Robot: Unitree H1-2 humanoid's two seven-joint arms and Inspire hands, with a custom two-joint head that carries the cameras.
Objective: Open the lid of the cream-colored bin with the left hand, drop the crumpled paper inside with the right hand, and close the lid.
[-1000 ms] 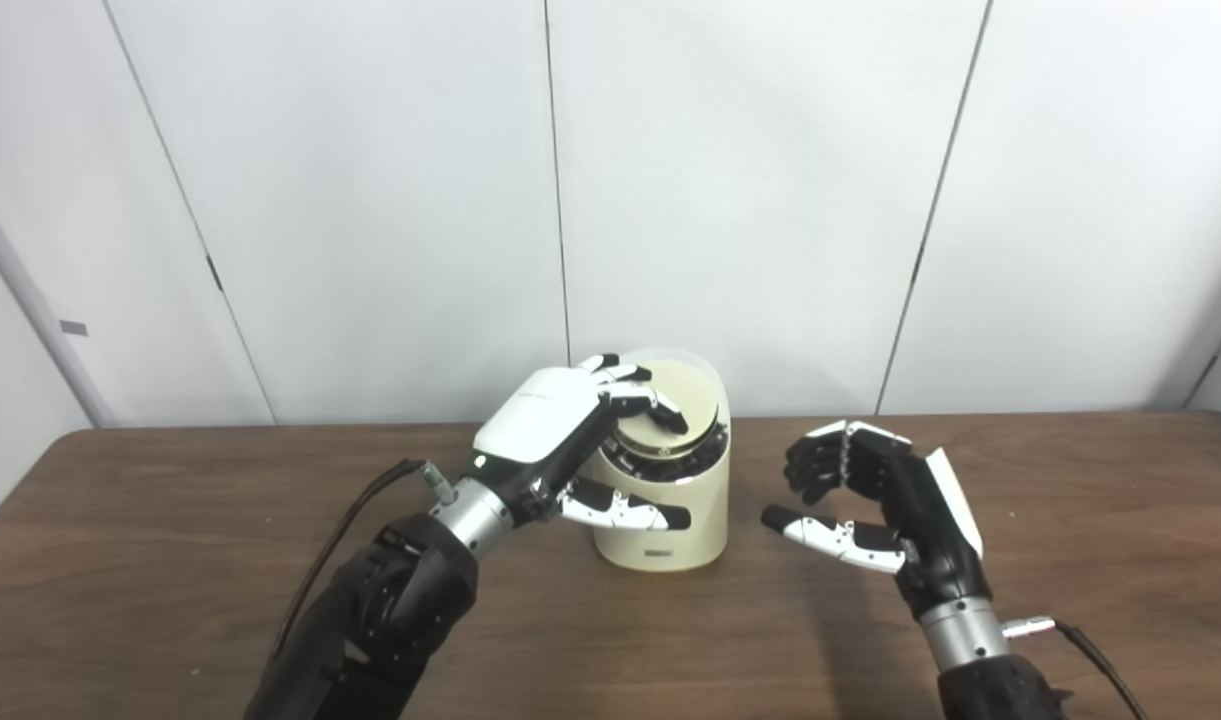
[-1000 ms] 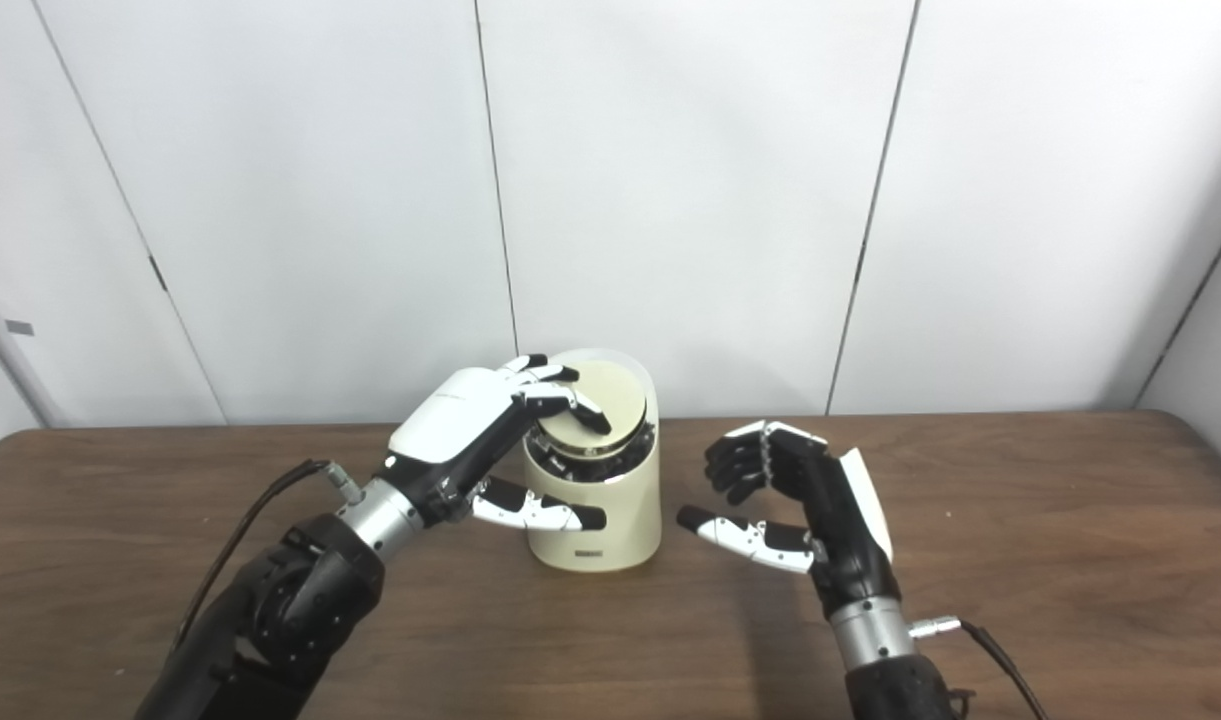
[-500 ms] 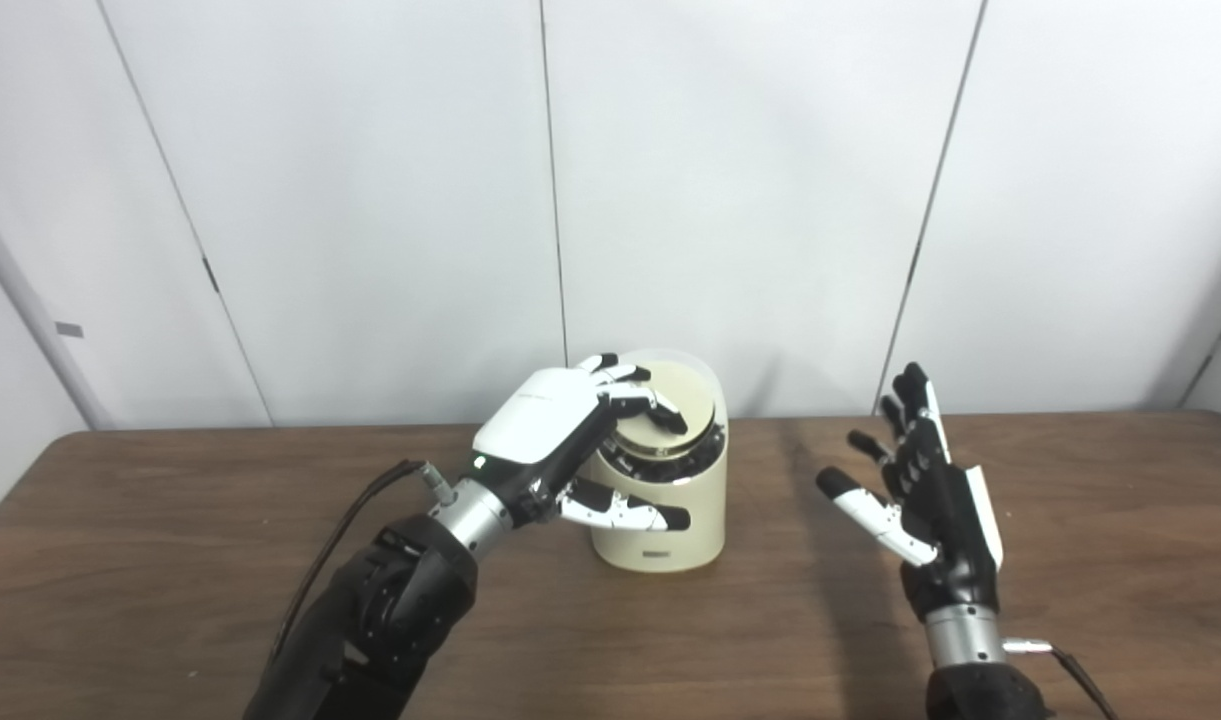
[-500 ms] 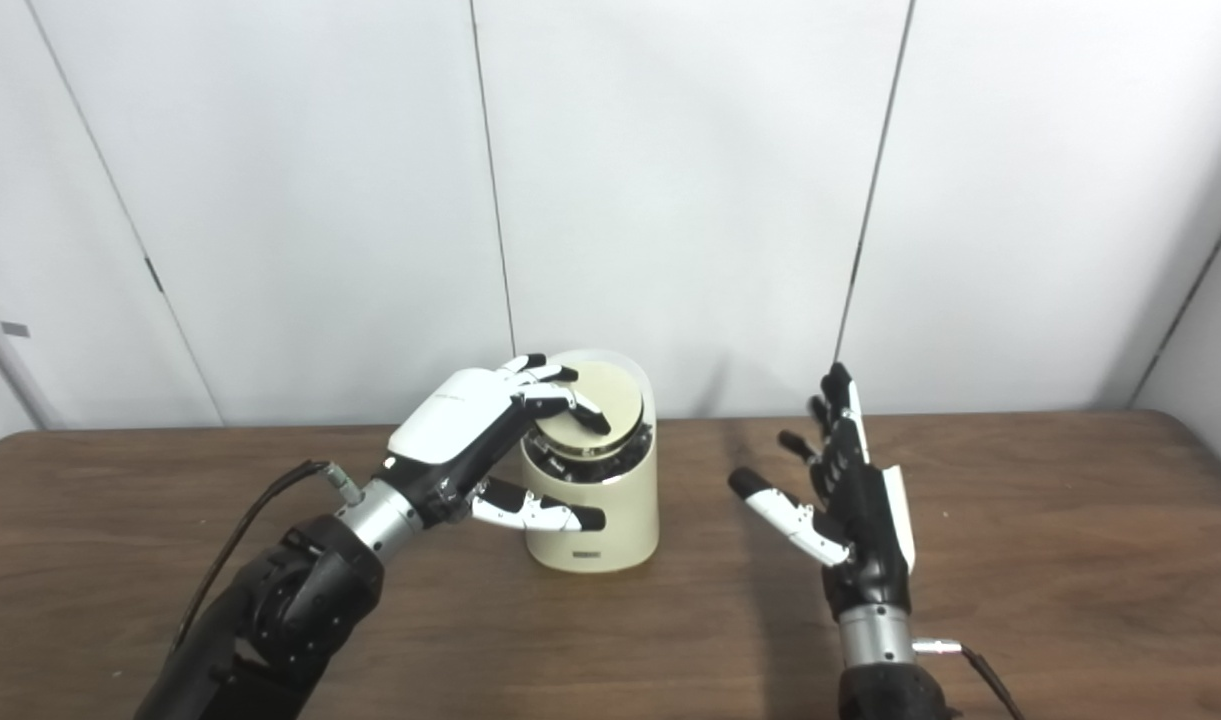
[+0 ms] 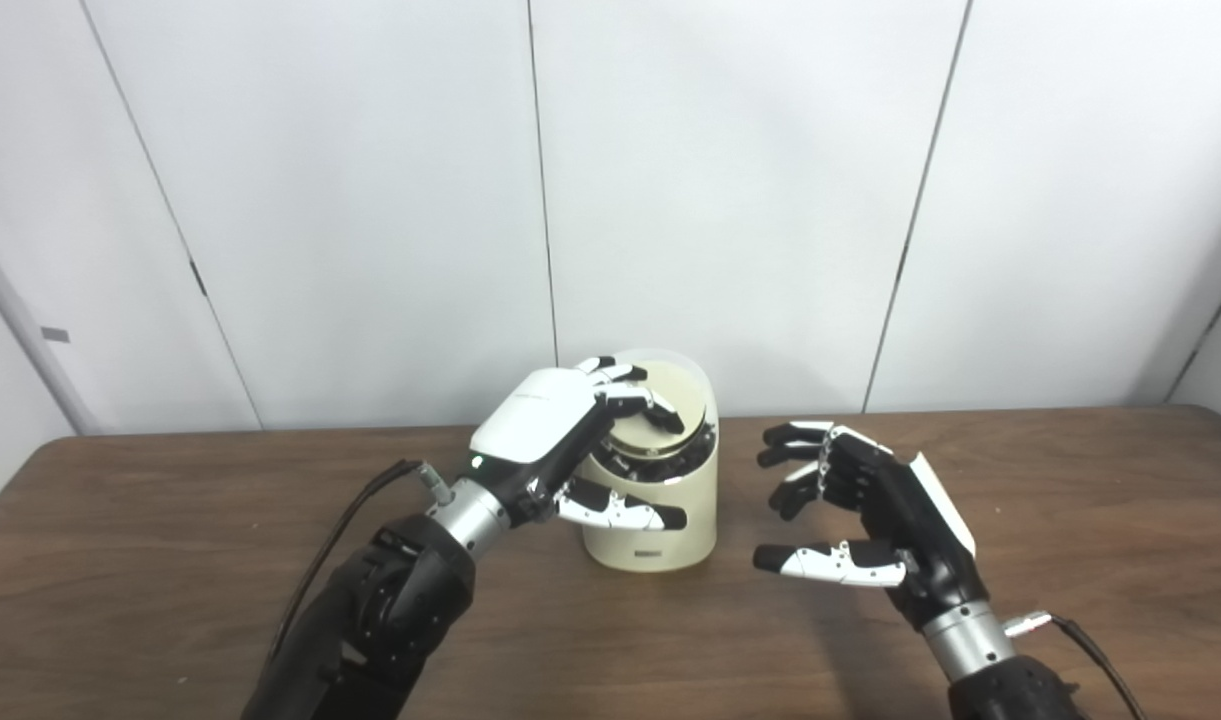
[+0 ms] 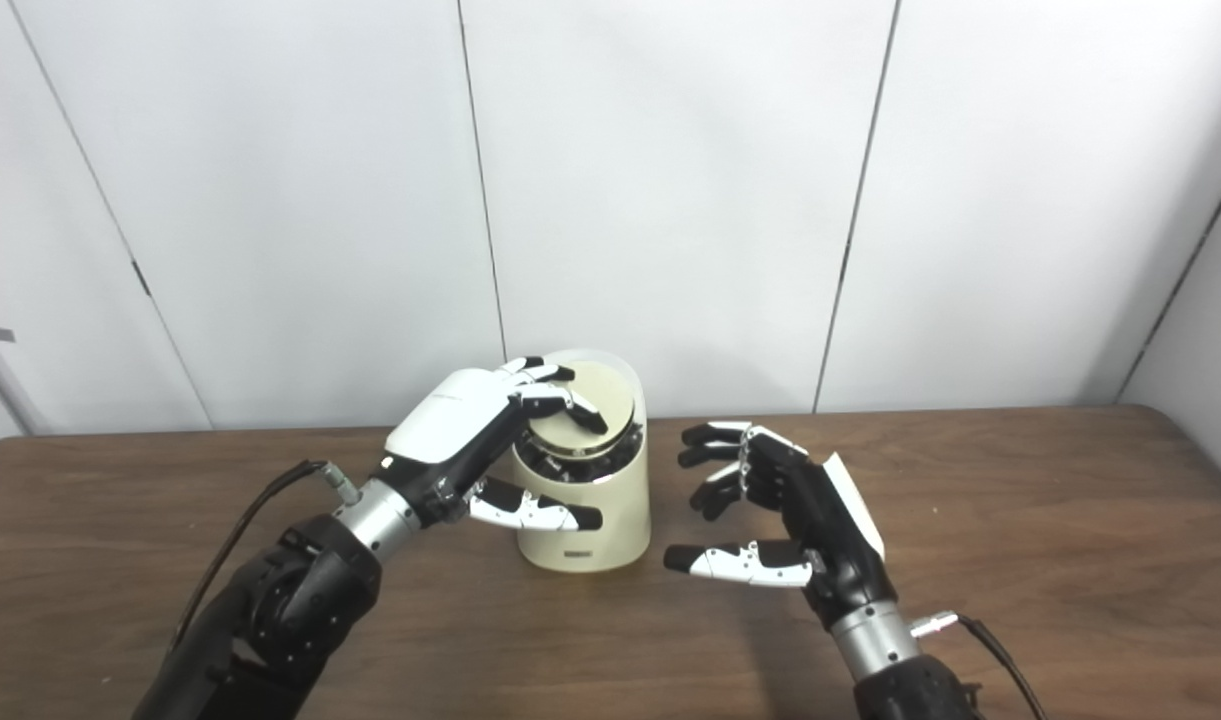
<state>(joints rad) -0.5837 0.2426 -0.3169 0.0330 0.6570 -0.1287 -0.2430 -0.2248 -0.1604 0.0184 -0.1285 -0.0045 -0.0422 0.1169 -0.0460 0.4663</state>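
The cream-colored bin (image 5: 650,515) stands upright at mid-table. Its round tan lid (image 5: 682,393) sits tilted in the top, with a dark gap showing under its front edge. My left hand (image 5: 545,425) lies over the bin's left rim. Its fingertips (image 5: 660,408) rest on the lid and its thumb (image 5: 625,513) reaches across the bin's front. My right hand (image 5: 870,500) hovers just right of the bin, open and empty, palm facing the bin, fingers loosely curved. No crumpled paper shows in either view.
The brown wooden table (image 5: 170,560) runs to a white panelled wall (image 5: 370,200) close behind the bin. A black cable (image 5: 335,545) loops from my left forearm, and another cable (image 5: 1085,640) leaves my right wrist.
My right hand went from curled to spread upright, and now tips forward with fingers half curved, closer to the bin. The left hand and lid have not moved. The camera shifted slightly.
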